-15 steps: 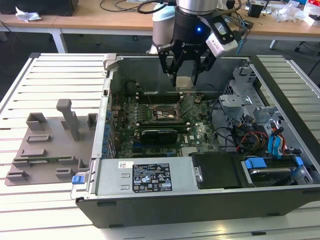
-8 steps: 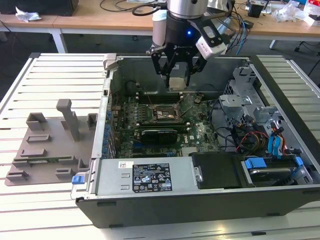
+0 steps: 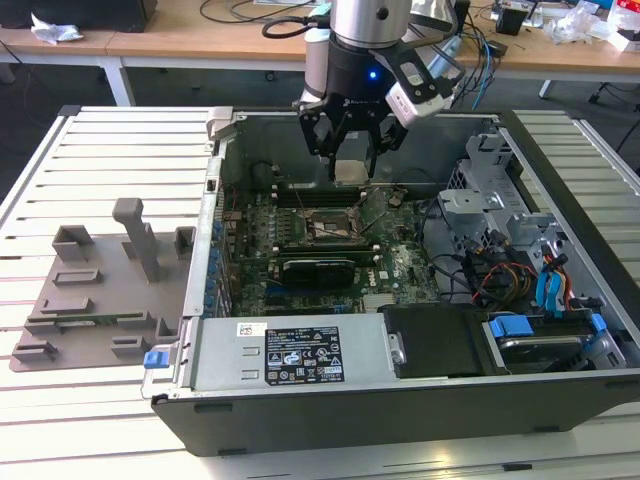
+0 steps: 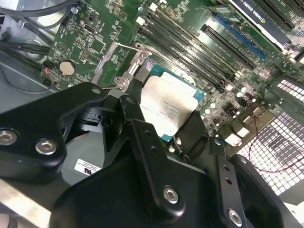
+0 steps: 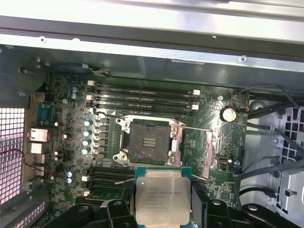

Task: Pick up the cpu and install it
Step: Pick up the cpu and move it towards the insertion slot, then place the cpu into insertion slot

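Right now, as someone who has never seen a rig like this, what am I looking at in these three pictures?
This is a robot arm with a claw at its end. One camera stands apart and sees the whole scene; two ride near the wrist. On the slatted table lies an open computer case, with a grey tray on the exterior view's left. The claw is shut on the cpu, a small silvery chip, above the green board. The board's socket is open and empty.
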Motion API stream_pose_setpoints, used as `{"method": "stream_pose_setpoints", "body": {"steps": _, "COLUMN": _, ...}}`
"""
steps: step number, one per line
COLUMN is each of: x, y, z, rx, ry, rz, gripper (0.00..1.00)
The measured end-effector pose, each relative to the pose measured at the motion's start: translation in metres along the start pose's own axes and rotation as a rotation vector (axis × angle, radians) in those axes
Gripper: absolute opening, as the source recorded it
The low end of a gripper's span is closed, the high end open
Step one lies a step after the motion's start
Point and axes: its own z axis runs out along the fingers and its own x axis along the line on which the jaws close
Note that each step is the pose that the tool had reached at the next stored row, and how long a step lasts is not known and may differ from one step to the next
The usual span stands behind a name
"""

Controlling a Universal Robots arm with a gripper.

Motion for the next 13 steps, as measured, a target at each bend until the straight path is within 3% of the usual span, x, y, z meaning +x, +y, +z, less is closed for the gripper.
{"method": "stream_pose_setpoints", "body": {"steps": 8, "x": 0.0000, "y": 0.0000, "z": 0.0004, "rx": -0.0001, "ry": -0.0001, "rz": 0.000, "gripper": 0.55}}
{"method": "stream_pose_setpoints", "body": {"steps": 13, "x": 0.0000, "y": 0.0000, "z": 0.0004, "rx": 0.0002, "ry": 0.0007, "rz": 0.035, "gripper": 0.55}}
